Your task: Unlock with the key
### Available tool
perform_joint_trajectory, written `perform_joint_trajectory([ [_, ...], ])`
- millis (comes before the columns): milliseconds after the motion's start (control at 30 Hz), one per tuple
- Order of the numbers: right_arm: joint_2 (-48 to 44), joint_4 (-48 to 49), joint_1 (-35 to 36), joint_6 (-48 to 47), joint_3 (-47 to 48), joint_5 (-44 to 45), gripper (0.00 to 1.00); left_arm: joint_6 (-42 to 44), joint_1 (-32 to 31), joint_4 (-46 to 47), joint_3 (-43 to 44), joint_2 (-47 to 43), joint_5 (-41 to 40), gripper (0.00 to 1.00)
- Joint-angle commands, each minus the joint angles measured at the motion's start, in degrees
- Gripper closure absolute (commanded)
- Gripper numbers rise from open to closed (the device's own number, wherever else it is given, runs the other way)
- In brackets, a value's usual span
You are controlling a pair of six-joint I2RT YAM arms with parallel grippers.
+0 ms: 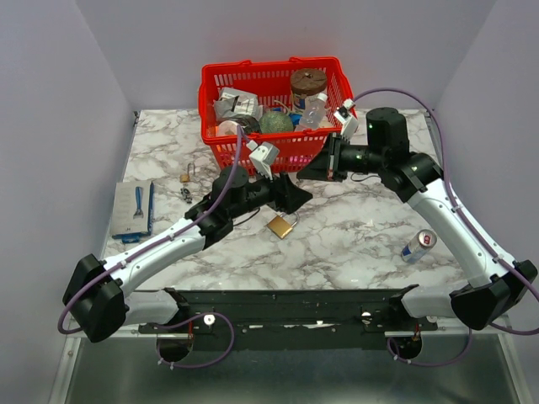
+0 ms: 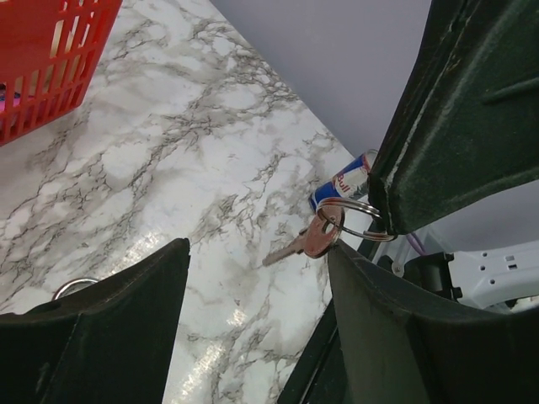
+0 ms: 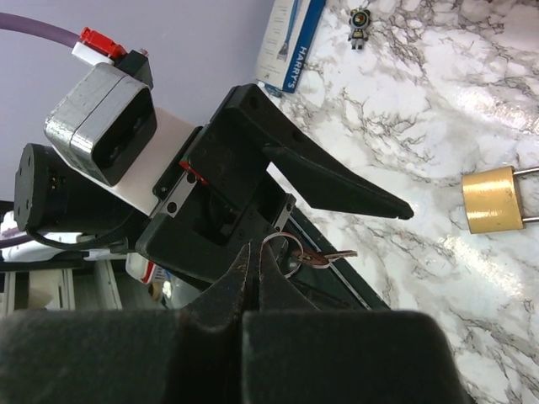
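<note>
Marble table (image 1: 354, 236); key (image 3: 324, 257) in right pincer (image 3: 253, 251)

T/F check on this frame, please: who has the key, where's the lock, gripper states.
1. The right gripper pinches the key ring. True.
2. The key is already in the big padlock. False: it dangles from the ring, and the padlock lies apart on the table.
3. The left gripper is shut. False: it is open, one finger on each side of the key.
4. A can is on the table beside the right arm. True.
</note>
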Motion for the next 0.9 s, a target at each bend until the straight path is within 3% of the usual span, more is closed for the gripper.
perform_joint_trajectory([
  [0,-1.5,1.1,-0.7,1.3,-1.2,-2.7,0.99,1.9,-0.8,2.4,0.9,-0.5,-2.6,0.25],
  [133,-1.5,1.3,-0.8,1.4,-1.7,-2.9,0.99,2.2,-1.4,2.5,0.3,-1.0,-2.9,0.35],
  [267,-1.7,1.3,-0.9,1.5,-2.1,-3.0,0.99,2.3,-1.5,2.9,-0.6,-2.1,-3.6,0.59],
  [433,-1.8,1.3,-1.1,1.5,-2.6,-3.0,0.99,2.1,-1.7,2.6,-1.4,-3.0,-3.5,0.78],
  [467,-1.9,1.3,-1.2,1.5,-2.8,-3.0,0.99,2.0,-1.7,2.7,-1.9,-3.1,-3.5,0.86],
  [567,-2.0,1.3,-1.4,1.6,-3.5,-2.5,0.99,2.0,-1.7,2.1,-2.7,-3.8,-3.6,0.98],
  [767,-3.6,1.3,-1.5,-0.5,-5.0,-0.6,0.99,3.1,-1.8,-0.2,-3.5,-5.3,-2.6,1.00],
  [867,-5.1,1.4,-1.5,-6.1,-5.2,0.3,0.89,4.6,-1.8,-3.9,-1.4,-5.2,1.9,1.00],
])
